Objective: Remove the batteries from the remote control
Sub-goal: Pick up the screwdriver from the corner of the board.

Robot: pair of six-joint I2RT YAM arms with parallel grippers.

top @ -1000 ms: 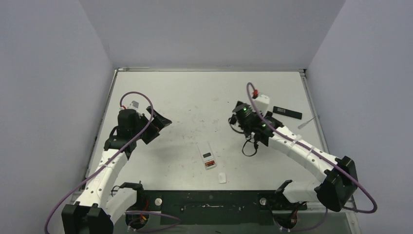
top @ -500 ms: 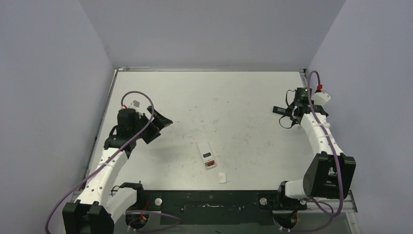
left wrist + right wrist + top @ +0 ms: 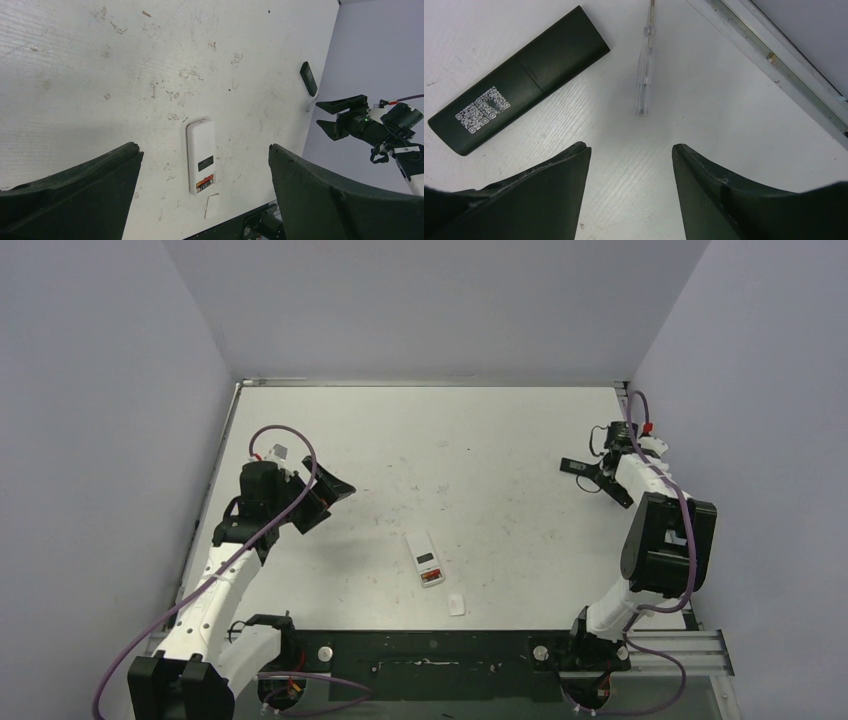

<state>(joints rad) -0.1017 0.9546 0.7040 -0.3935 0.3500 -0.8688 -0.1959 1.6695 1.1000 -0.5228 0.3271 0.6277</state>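
Two robot arms stood over a scuffed white table (image 3: 480, 440). A white remote (image 3: 425, 558) lay face down near the middle of its near half. The batteries (image 3: 204, 184) sat inside the remote, showing reddish in the open compartment at the end nearest the arm bases; how many there were could not be told. A small white piece (image 3: 456, 604) lay on the table just beyond that end, apart from the remote.

The left gripper (image 3: 322, 500) hung above the table's left side, well away from the remote, its jaws spread wide and holding nothing.

The right gripper (image 3: 630, 150) hovered at the far right edge, its jaws apart with only bare table between them. Below it lay a black remote (image 3: 519, 80), its label with a square code facing up. A clear plastic stick (image 3: 644, 80) lay just beside it, between the black remote and the table's metal edge rail (image 3: 784, 60).
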